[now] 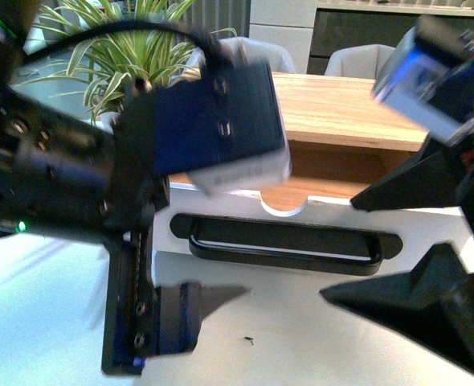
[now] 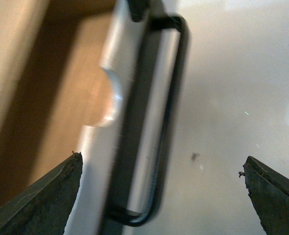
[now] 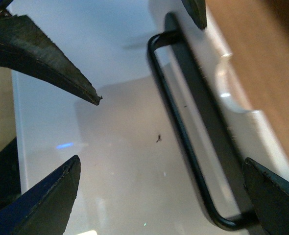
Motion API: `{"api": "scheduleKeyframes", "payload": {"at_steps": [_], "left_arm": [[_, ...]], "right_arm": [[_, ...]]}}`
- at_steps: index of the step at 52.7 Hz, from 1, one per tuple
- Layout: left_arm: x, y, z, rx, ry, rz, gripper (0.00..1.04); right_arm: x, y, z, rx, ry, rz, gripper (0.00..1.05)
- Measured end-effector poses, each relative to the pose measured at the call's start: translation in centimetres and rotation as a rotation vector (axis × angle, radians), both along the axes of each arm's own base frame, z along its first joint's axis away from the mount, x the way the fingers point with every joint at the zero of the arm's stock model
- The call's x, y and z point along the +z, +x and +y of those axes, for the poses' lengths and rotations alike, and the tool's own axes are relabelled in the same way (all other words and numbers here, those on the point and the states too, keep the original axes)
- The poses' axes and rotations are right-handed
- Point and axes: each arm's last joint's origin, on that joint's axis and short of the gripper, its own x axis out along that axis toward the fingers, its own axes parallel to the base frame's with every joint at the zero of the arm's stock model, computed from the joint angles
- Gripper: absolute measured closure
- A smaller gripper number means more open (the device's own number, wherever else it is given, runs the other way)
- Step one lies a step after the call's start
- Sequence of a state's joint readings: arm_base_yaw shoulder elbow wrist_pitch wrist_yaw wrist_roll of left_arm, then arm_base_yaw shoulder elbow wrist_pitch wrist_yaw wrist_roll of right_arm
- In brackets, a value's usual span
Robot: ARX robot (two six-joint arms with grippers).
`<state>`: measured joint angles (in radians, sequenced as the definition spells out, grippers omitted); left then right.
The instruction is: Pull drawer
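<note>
The drawer [image 1: 430,233] has a white front panel, a half-round notch [image 1: 283,207] in its top edge and a long black bar handle [image 1: 285,241]. It stands partly out, and light wood [image 1: 333,170] shows inside. My left gripper [image 2: 161,196] is open, with one end of the handle [image 2: 134,215] between its spread fingers and not touched by them. My right gripper [image 3: 161,198] is also open and straddles the other end of the handle [image 3: 223,223], apart from it. In the front view the right gripper [image 1: 337,249] hangs just off the handle's right end, and one left finger [image 1: 209,299] shows below its left end.
A wooden top [image 1: 357,104] lies above the drawer. A spider plant [image 1: 116,56] and grey chairs [image 1: 365,56] stand behind. A white surface [image 1: 317,346] with a small dark speck [image 1: 249,340] spreads below the handle. The bulky left arm [image 1: 52,177] fills the left side.
</note>
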<state>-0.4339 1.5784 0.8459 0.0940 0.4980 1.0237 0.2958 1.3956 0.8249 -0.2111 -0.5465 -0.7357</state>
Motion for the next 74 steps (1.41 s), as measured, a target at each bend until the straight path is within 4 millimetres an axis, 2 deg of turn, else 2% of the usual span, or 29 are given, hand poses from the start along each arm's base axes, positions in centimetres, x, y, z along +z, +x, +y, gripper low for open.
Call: {"api": "scheduleKeyframes", "payload": {"at_steps": [10, 20, 31, 43, 46, 51, 56, 58, 62, 67, 69, 74], "left_arm": [[2.9, -1.7, 1.1, 0.198, -0.179, -0.143, 0.07], [4.0, -4.0, 3.5, 0.499, -0.362, -0.224, 0.07], [2.6, -7.4, 8.2, 0.859, -0.513, -0.142, 0.07], [0.3, -11.1, 12.2, 1.068, -0.645, -0.018, 0.07], [0.0, -12.2, 13.4, 1.118, -0.73, 0.005, 0.07], [0.6, -12.8, 14.1, 1.145, -0.811, -0.008, 0.07], [0.6, -12.8, 14.1, 1.147, -0.82, -0.001, 0.07], [0.5, -12.9, 14.2, 1.153, -0.833, -0.033, 0.11], [0.2, -13.2, 14.5, 1.152, -0.88, -0.113, 0.23], [-0.2, -13.8, 14.6, 1.149, -0.894, -0.135, 0.41], [-0.5, -14.1, 14.6, 1.149, -0.894, -0.135, 0.52], [-0.9, -14.6, 14.6, 1.152, -0.892, -0.133, 0.68]], "right_arm": [[1.8, -1.9, -1.9, -0.169, 0.131, -0.109, 0.09], [2.4, -4.9, -4.5, -0.414, 0.25, -0.227, 0.09], [1.5, -9.0, -7.5, -0.677, 0.383, -0.268, 0.09], [0.2, -13.1, -8.6, -0.861, 0.488, -0.286, 0.09], [-0.1, -14.3, -9.2, -0.939, 0.545, -0.315, 0.09], [-0.1, -14.9, -9.6, -0.996, 0.594, -0.34, 0.09], [-0.1, -14.9, -9.6, -0.996, 0.602, -0.334, 0.09], [-0.1, -14.9, -9.6, -1.0, 0.604, -0.334, 0.09], [-0.3, -14.9, -9.6, -1.046, 0.59, -0.419, 0.19], [-1.1, -15.1, -9.6, -1.057, 0.574, -0.449, 0.37], [-1.7, -15.2, -9.6, -1.056, 0.565, -0.449, 0.47], [-2.2, -15.3, -9.6, -1.053, 0.556, -0.449, 0.63]]}}
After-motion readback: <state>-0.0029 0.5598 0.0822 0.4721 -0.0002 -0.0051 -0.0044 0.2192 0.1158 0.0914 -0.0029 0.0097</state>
